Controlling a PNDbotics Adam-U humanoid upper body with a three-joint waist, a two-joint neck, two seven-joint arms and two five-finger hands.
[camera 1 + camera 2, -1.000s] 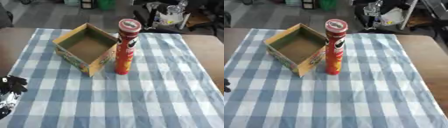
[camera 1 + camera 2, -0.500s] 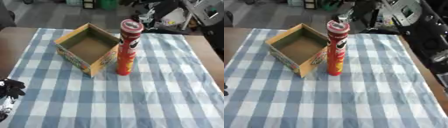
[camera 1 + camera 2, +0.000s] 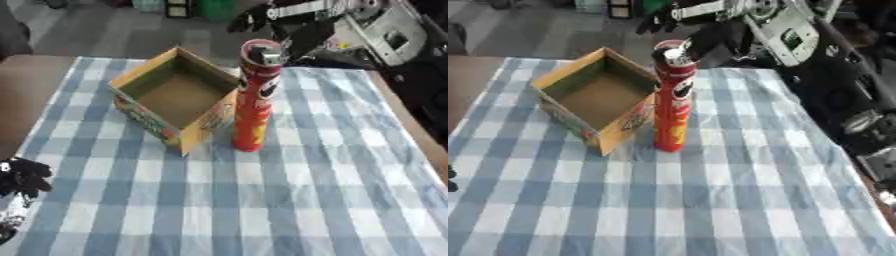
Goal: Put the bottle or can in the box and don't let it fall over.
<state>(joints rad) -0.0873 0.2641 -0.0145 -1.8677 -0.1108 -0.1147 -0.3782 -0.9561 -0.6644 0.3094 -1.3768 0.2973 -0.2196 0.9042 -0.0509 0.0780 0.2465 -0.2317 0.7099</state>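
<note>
A tall red can (image 3: 251, 105) with a lid stands upright on the blue-and-white checked cloth (image 3: 289, 200). It is just in front of the right corner of an open cardboard box (image 3: 149, 120), which is empty inside. My right hand (image 3: 282, 19) has come in from the upper right and hovers at the can's top, just behind it. Its dark fingers are spread and nothing is held between them. My left hand (image 3: 23, 178) rests open at the lower left edge, far from both things.
My right forearm (image 3: 798, 35), silver and black, crosses the upper right corner above the cloth. Bare brown table (image 3: 31, 90) shows left of the cloth. Dark clutter stands on the floor beyond the far edge.
My right arm has swung in from the upper right, and its hand has reached the top of the can. Can, box and left hand have stayed where they were.
</note>
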